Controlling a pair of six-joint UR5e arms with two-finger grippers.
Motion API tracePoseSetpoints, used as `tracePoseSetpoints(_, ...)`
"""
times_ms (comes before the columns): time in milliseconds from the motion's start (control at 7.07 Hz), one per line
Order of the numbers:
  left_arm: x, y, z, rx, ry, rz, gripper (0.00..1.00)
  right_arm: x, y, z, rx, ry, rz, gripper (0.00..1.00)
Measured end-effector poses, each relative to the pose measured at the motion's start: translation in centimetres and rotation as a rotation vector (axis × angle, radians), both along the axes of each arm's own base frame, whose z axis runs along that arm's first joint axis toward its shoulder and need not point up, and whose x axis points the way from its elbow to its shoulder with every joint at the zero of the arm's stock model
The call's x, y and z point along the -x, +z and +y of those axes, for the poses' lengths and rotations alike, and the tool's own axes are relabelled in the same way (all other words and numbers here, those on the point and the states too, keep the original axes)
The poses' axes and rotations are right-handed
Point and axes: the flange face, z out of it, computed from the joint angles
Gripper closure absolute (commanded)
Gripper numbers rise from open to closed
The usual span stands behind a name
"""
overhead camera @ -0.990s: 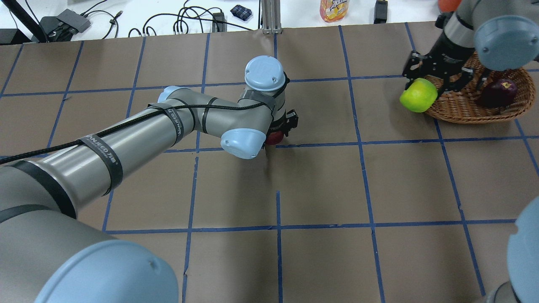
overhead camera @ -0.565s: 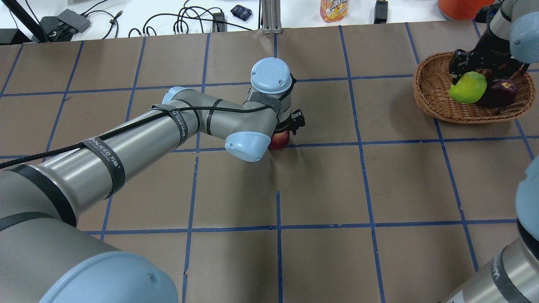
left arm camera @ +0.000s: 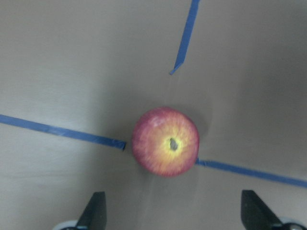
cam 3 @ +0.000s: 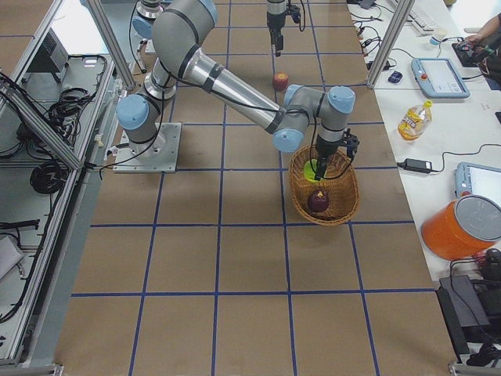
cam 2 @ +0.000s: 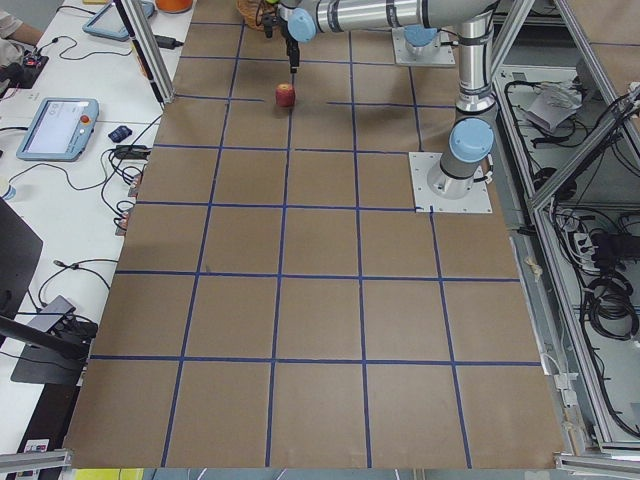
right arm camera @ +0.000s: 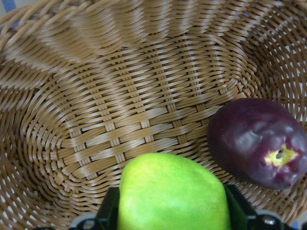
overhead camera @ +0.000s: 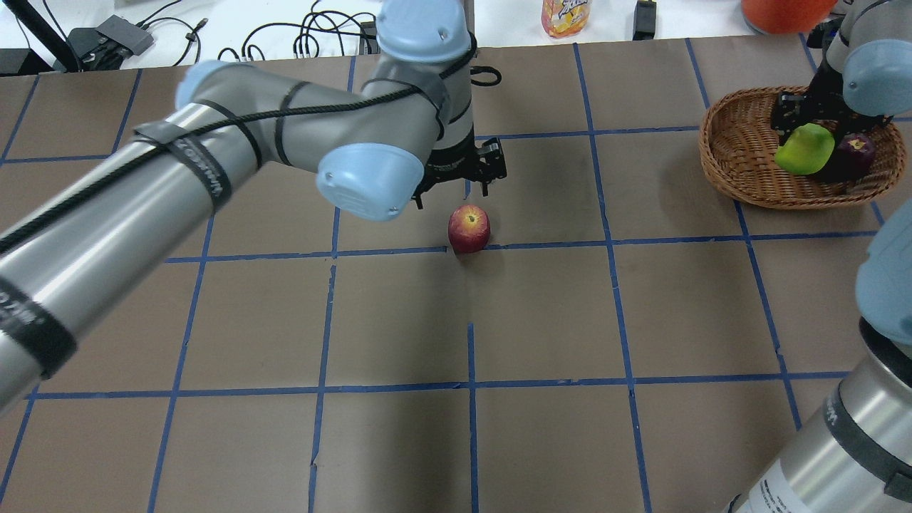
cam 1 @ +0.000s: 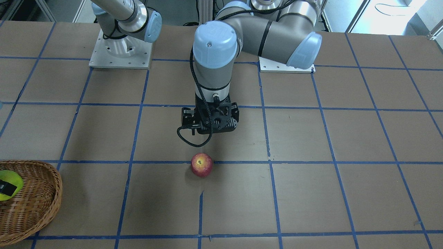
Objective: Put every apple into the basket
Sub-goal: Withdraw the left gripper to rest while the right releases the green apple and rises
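The red apple [overhead camera: 469,229] with a yellowish blush lies on the brown table on a blue tape line; it also shows in the front view [cam 1: 201,165] and the left wrist view [left arm camera: 165,141]. My left gripper [overhead camera: 452,196] hangs open and empty above and just behind it, its fingertips [left arm camera: 96,211] wide apart. My right gripper [overhead camera: 805,142] is shut on the yellow-green apple [overhead camera: 805,148] and holds it inside the wicker basket [overhead camera: 741,157], next to the maroon apple [overhead camera: 851,151], which lies on the basket's floor [right arm camera: 120,105].
The basket stands at the table's far right. A juice bottle [overhead camera: 565,16], an orange container [overhead camera: 784,11] and cables [overhead camera: 313,35] lie beyond the table's far edge. Blue tape lines cross the table.
My left arm has lifted up and back off the red apple, which stays on the table. My right gripper has carried the yellow-green apple from the basket's rim to inside it.
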Motion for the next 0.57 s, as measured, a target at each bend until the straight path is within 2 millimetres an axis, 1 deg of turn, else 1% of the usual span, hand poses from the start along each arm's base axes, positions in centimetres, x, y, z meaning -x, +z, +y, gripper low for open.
tracePoseSetpoints(141, -3.0, 4.1, 0.5, -0.014, -0.040, -0.004, 0.00, 0.2, -1.1, -0.3, -0.008, -0.014, -0.005, 0.14)
tracePoseSetpoints(283, -5.9, 7.2, 1.0, -0.018, -0.067, -0.007, 0.00, 0.6, -1.9, -0.5, -0.015, -0.015, -0.009, 0.09)
tracePoseSetpoints(424, -8.2, 9.3, 1.4, -0.012, -0.090, -0.007, 0.00, 1.0, -2.2, -0.6, -0.018, -0.017, -0.010, 0.01)
tracePoseSetpoints(565, -9.9, 10.6, 1.6, -0.001, -0.111, -0.008, 0.00, 1.2, -2.2, -0.7, -0.020, -0.008, -0.010, 0.00)
